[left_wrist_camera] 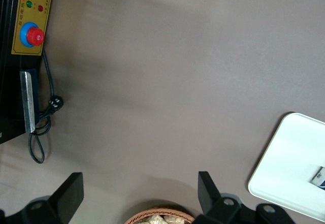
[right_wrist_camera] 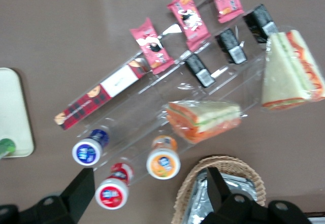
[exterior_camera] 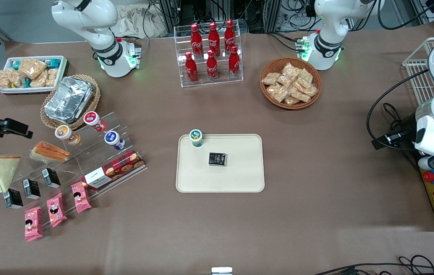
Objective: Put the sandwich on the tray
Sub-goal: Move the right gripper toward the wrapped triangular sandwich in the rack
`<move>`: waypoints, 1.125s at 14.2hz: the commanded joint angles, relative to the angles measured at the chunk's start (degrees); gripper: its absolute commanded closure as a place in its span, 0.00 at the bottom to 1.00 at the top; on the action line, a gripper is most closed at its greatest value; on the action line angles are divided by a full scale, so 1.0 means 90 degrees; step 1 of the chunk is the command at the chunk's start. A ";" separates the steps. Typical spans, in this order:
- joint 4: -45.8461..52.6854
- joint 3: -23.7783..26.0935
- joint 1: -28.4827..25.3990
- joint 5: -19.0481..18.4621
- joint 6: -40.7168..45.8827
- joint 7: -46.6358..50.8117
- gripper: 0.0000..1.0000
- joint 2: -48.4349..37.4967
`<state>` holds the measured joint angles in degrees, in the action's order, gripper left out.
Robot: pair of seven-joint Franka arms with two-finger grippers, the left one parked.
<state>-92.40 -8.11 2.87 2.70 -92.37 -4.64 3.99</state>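
The sandwich [exterior_camera: 1, 170], a large wrapped triangular wedge with a pale bread face and a red-and-white edge, lies at the working arm's end of the table, beside the clear stand; it also shows in the right wrist view [right_wrist_camera: 289, 74]. The cream tray [exterior_camera: 240, 179] lies mid-table and holds a small cup [exterior_camera: 196, 137] and a black pack [exterior_camera: 217, 159]; its edge shows in the right wrist view [right_wrist_camera: 12, 112]. My gripper [exterior_camera: 18, 130] hangs open and empty above the table, farther from the front camera than the sandwich, and is apart from it. In the right wrist view the gripper [right_wrist_camera: 150, 193] hovers over the yogurt cups.
A flatter sandwich with orange layers [exterior_camera: 51, 151] lies on the clear stand with yogurt cups [exterior_camera: 114, 138], a biscuit box [exterior_camera: 114, 170], black cartons [exterior_camera: 31, 188] and pink packs [exterior_camera: 55, 209]. A foil container in a basket [exterior_camera: 68, 100], a white snack bin [exterior_camera: 29, 74], a cola rack [exterior_camera: 211, 53] and a snack basket [exterior_camera: 290, 83] stand farther from the camera.
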 commanded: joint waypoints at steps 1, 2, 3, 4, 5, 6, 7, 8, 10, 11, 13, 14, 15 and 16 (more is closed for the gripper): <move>0.0130 -0.0357 0.0013 -0.0134 -0.0243 -0.0187 0.01 0.0308; 0.0130 -0.0513 0.0013 -0.0144 -0.0293 -0.0197 0.01 0.0396; 0.0130 -0.0631 0.0013 -0.0134 -0.0341 -0.0294 0.01 0.0513; 0.0178 -0.0777 0.0042 -0.0124 -0.0477 -0.0507 0.01 0.0630; 0.0198 -0.0894 0.0061 -0.0115 -0.0643 -0.0799 0.01 0.0767; 0.0237 -0.1012 0.0100 -0.0114 -0.0819 -0.1150 0.01 0.0894; 0.0276 -0.1100 0.0120 -0.0095 -0.0917 -0.1444 0.01 0.1030; 0.0344 -0.1139 0.0168 -0.0095 -0.0995 -0.1650 0.02 0.1157; 0.0597 -0.1140 0.0344 -0.0095 -0.1210 -0.2079 0.02 0.1469; 0.0715 -0.1140 0.0451 -0.0085 -0.1308 -0.2420 0.02 0.1645; 0.0823 -0.1120 0.0724 -0.0046 -0.1649 -0.3036 0.02 0.1948; 0.0823 -0.1120 0.0784 -0.0046 -0.1815 -0.3261 0.02 0.2027; 0.0823 -0.1120 0.0794 -0.0046 -0.1884 -0.3360 0.02 0.2076; 0.0804 -0.1120 0.0794 -0.0017 -0.1895 -0.3371 0.02 0.2135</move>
<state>-87.51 -18.31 9.74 2.64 -109.07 -33.12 20.95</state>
